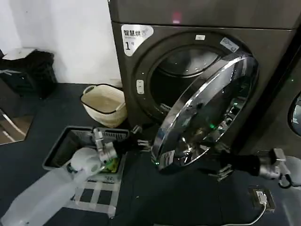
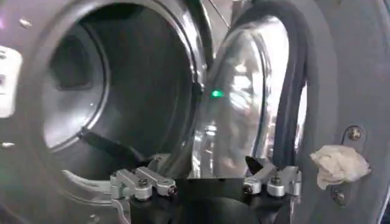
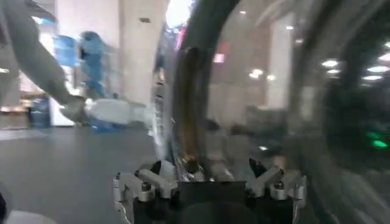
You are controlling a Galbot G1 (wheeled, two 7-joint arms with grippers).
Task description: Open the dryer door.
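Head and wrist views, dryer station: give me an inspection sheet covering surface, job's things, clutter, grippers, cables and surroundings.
Surface: dark floor; white tape marks near the grey bin.
Job's things: dryer with "1" label; dryer door swung partly open, drum opening exposed.
Clutter: cream basket beside the dryer; grey bin in front of it; crumpled white wad at the door's free edge.
Grippers: left gripper open, at the door's lower free edge; right gripper open, under the door's lower rim.
Cables: white cable running from a floor box.
Surroundings: white wall; neighbouring machine to the right.
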